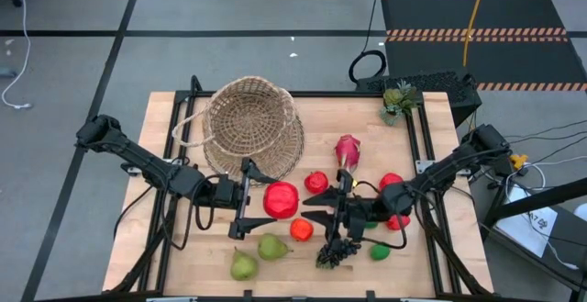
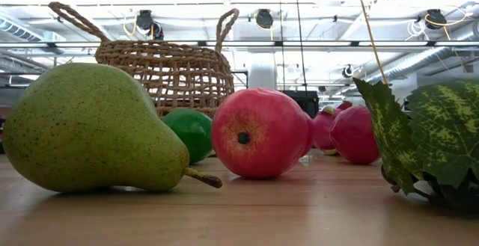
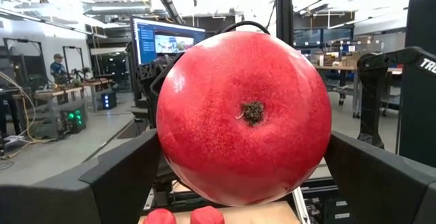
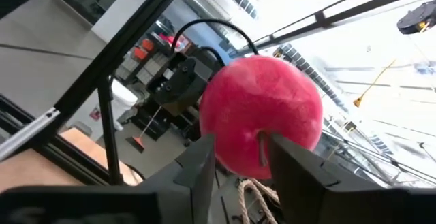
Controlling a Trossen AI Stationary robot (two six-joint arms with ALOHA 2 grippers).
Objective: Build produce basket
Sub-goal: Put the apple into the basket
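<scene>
A big red apple [image 1: 281, 199] hangs above the table's middle, held in my left gripper [image 1: 266, 201], which reaches in from the left. Its blossom end [image 3: 253, 112] faces the left wrist and its stem [image 4: 262, 148] faces my right gripper [image 4: 242, 159]. That gripper comes from the right, part open, with one finger on each side of the stem. The wicker basket [image 1: 252, 128] stands at the far left-middle. On the table lie two pears [image 1: 272, 246], a grape bunch [image 1: 335, 251], a lime [image 1: 379, 251], a dragon fruit [image 1: 347, 149] and small red fruits [image 1: 316, 181]. My left gripper pinches the apple between its two fingers, one on each opposite side of its round body [image 3: 170, 152]. The fingers come nearly level from the table's left. The apple is lifted clear of the table. My right gripper's fingertips [image 4: 204, 159] stand close against the apple's stem end; I cannot tell whether they touch.
A small green potted plant [image 1: 399, 100] stands at the far right corner. More red fruits [image 1: 394, 219] lie under the right arm. An orange-red fruit [image 1: 301, 229] sits just near of the held apple. Bare wood shows along the near left of the table [image 1: 165, 256].
</scene>
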